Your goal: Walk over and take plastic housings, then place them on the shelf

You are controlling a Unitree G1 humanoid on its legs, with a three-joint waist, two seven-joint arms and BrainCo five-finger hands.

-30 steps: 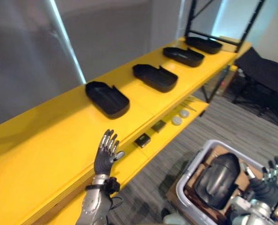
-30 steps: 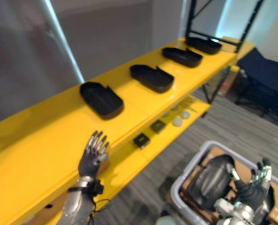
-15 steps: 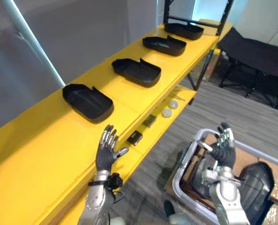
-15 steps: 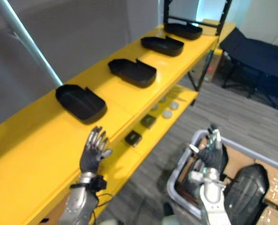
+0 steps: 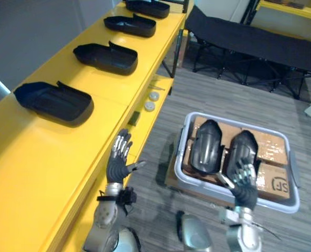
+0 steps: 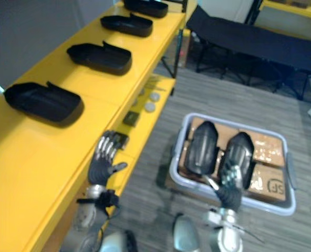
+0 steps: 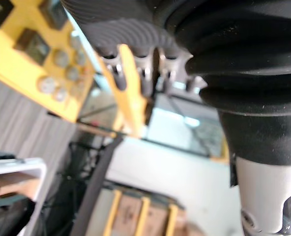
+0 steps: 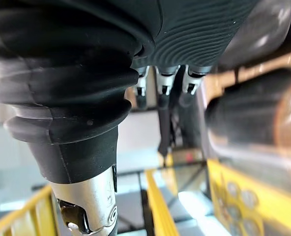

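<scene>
Presently right robot hand (image 5: pixel 243 178) hovers outspread near plastic housings (image 5: pixel 205 147).

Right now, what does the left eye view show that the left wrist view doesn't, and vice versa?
Left eye: four black housings along the yellow shelf, two more housings in the grey bin, open right hand by it. Left wrist: the ribbed cover of the left hand. Both: the left hand, the round discs on the lower ledge, a bin corner.
</scene>
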